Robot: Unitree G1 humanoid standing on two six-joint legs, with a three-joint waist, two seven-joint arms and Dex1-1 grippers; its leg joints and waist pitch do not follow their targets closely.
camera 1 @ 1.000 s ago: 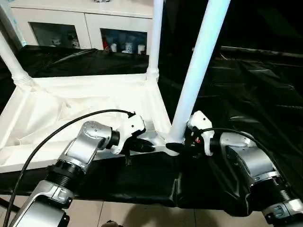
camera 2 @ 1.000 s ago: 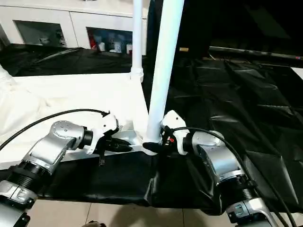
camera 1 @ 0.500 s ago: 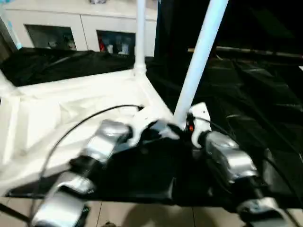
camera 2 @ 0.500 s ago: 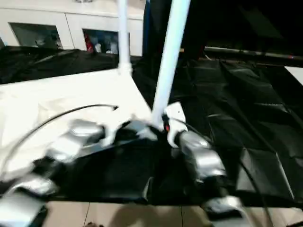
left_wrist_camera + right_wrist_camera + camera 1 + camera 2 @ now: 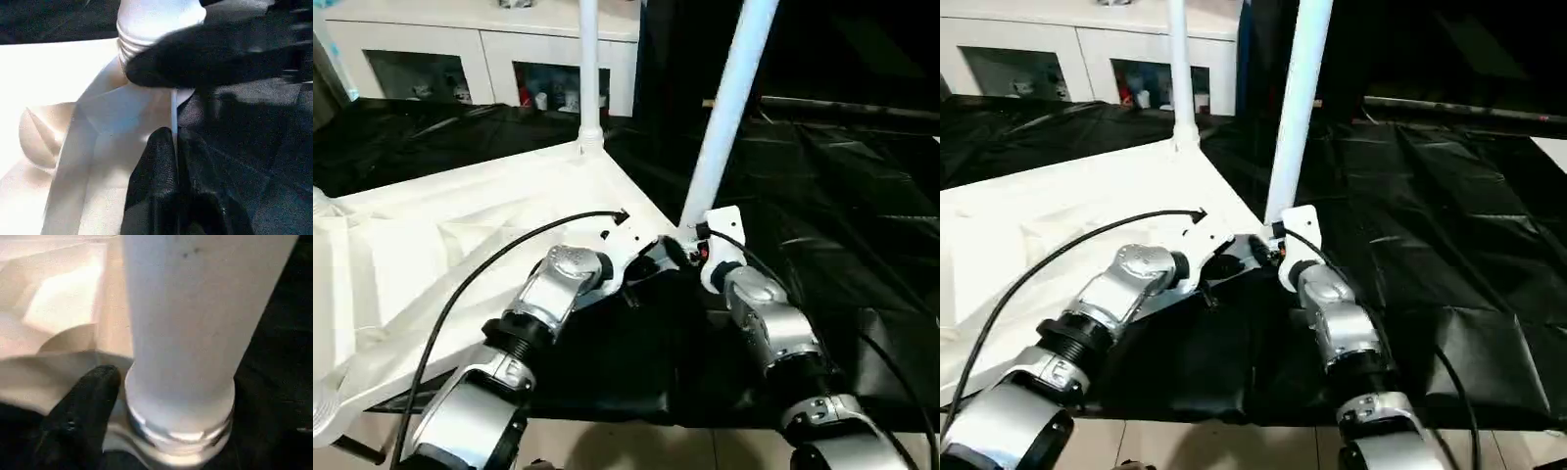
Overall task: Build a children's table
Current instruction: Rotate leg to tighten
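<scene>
While the left gripper point(image 5: 651, 262) pinches shut on the table top point(image 5: 460, 245) rim at the near corner, the right gripper point(image 5: 690, 247) sits at the base of the leg point(image 5: 722, 117) rising toward 12 o'clock — whether its fingers grip I cannot tell. Another leg point(image 5: 588, 69) stands at the far corner, toward 11 o'clock. If the near leg is not fully seated in its socket, it could tip or pop out — and the top could slide on the black sheet point(image 5: 832, 196).
</scene>
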